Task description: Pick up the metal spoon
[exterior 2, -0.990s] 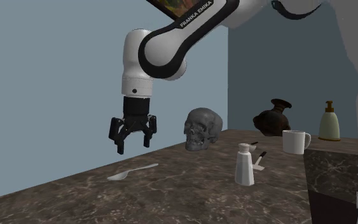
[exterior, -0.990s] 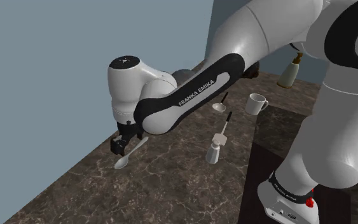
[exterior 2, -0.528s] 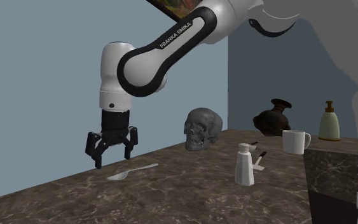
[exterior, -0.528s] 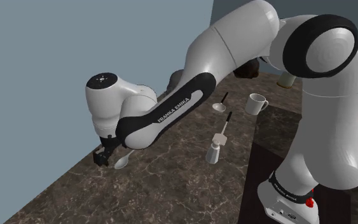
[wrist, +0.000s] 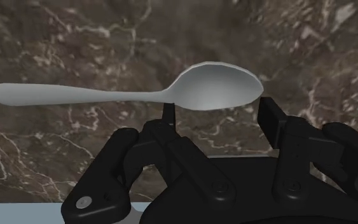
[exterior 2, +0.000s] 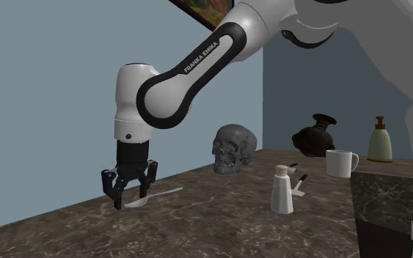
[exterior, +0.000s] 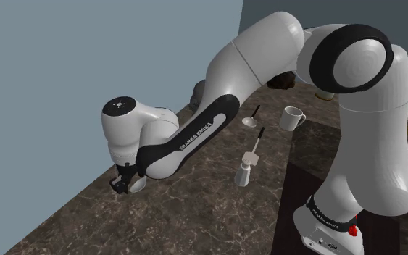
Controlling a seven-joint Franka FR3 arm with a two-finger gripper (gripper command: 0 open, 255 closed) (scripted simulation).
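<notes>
Hanging low over a dark brown marbled counter (exterior 2: 219, 223), the black gripper (exterior 2: 130, 198) holds its fingers apart, one off each end of the bowl of the pale grey spoon (exterior 2: 162, 193), clasping nothing. At the second exterior view's right stand a white mug (exterior 2: 340, 163), a capped white bottle (exterior 2: 282, 190), a pump bottle (exterior 2: 379, 141) and a dark jug (exterior 2: 315, 136), their contents hidden from here. A grey skull (exterior 2: 232, 148) sits mid-frame against the blue-grey wall (exterior 2: 50, 73). The spoon lies flat at lower left, bowl upward under the gripper, long axis in line with the fingers' gap, handle pointing right toward the skull.
</notes>
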